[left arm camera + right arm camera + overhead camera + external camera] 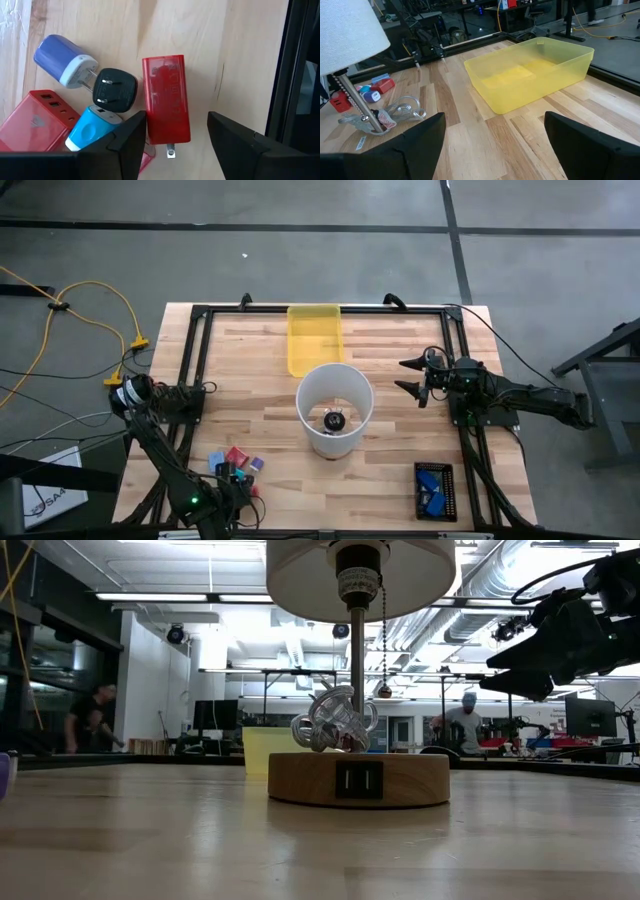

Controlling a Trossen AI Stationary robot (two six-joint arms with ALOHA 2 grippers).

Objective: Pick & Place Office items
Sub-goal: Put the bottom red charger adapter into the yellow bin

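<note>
Now | left hand (175, 145) half open over red charger (166, 105), plug end between fingers; right hand (412, 376) wide, idle

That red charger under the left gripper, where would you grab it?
Probably across its two long flat sides, coming straight down. The red charger lies flat on the table, prongs towards the left gripper, whose open fingers already straddle its prong end. The black plug crowds one side, so stay near that end.
</note>
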